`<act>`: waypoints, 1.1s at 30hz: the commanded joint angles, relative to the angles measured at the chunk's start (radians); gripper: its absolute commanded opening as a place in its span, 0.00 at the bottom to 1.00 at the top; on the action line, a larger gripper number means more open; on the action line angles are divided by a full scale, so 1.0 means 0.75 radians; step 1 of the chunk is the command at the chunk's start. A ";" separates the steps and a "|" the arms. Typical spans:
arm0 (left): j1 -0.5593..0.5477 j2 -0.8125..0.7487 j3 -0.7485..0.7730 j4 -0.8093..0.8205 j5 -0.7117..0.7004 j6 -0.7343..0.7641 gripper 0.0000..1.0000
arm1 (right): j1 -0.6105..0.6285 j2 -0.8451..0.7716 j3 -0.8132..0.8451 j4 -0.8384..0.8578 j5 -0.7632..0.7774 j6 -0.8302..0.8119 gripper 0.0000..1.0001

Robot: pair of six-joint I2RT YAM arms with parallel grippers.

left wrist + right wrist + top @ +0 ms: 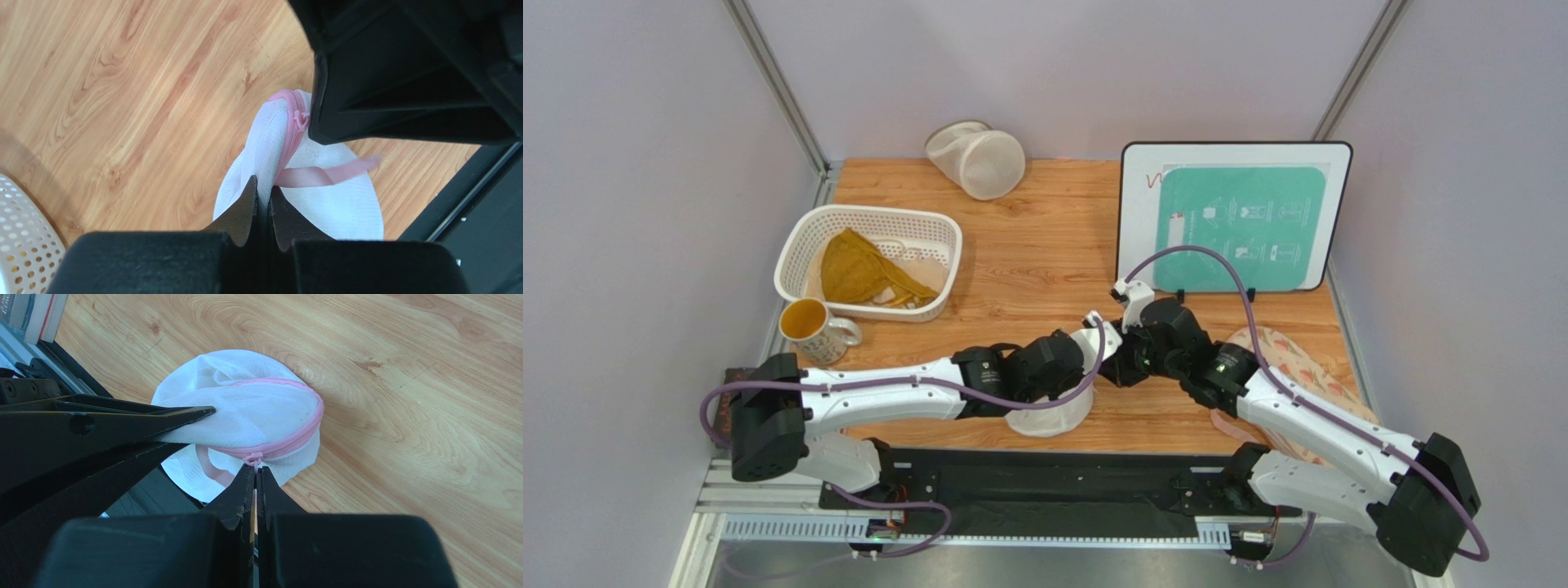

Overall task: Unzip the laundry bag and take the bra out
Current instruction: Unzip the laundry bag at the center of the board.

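The laundry bag (1051,420), a white mesh dome with pink zipper trim, lies near the table's front edge between both arms. My left gripper (263,190) is shut on a fold of the laundry bag (344,202) beside a loose pink ribbon (319,174). My right gripper (256,468) is shut on the small pink zipper pull (253,458) at the bag's (258,416) rim. The left gripper's fingers (153,416) pinch the mesh near the zipper pull. The zipper looks closed along its visible length. The bra is hidden.
A white basket (799,245) with a mustard garment sits at the left, a mug (808,325) in front of it. A cream cylindrical mesh bag (979,159) lies at the back. An instruction board (1234,214) stands back right; a pink patterned cloth (1290,361) lies under the right arm.
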 commanded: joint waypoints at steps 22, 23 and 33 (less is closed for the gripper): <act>-0.005 -0.718 -0.449 -0.061 0.037 -0.045 0.63 | -0.032 0.141 0.040 0.143 -0.099 0.006 0.00; -0.003 -0.714 -0.425 -0.070 0.039 -0.051 0.73 | -0.026 0.133 0.040 0.139 -0.099 0.008 0.00; -0.003 -0.432 -0.104 -0.068 0.091 -0.051 0.83 | 0.029 0.053 -0.001 0.121 -0.089 0.039 0.00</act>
